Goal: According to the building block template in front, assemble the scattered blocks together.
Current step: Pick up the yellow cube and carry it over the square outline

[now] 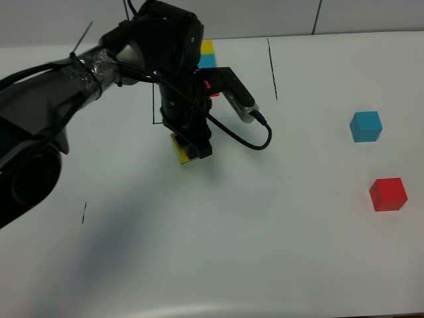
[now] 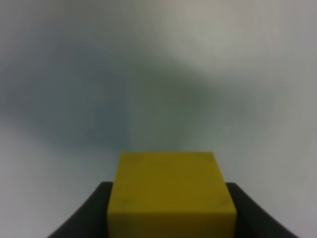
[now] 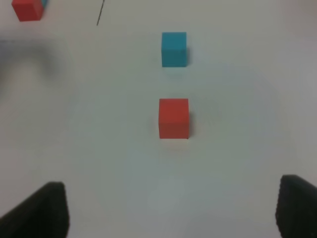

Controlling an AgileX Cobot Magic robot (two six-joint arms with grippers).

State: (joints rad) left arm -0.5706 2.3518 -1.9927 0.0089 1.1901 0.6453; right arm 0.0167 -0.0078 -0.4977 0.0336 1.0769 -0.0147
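Note:
My left gripper (image 1: 191,147) is shut on the yellow block (image 1: 180,150), low over the table just in front of the template. In the left wrist view the yellow block (image 2: 171,193) sits between the dark fingers (image 2: 84,218). The template's yellow cube (image 1: 207,46), cyan cube (image 1: 207,61) and a bit of its red cube (image 1: 212,89) show behind the arm; the rest is hidden. The loose cyan block (image 1: 366,126) and red block (image 1: 387,194) lie at the right. My right gripper (image 3: 171,213) is open and empty, with the red block (image 3: 173,117) and the cyan block (image 3: 174,48) ahead of it.
Black pen lines (image 1: 271,66) of the outline run beside the template. A short pen mark (image 1: 84,212) is at the left. The left arm and its cable (image 1: 255,136) hang over the table's middle back. The template's red cube (image 3: 27,9) shows far off in the right wrist view.

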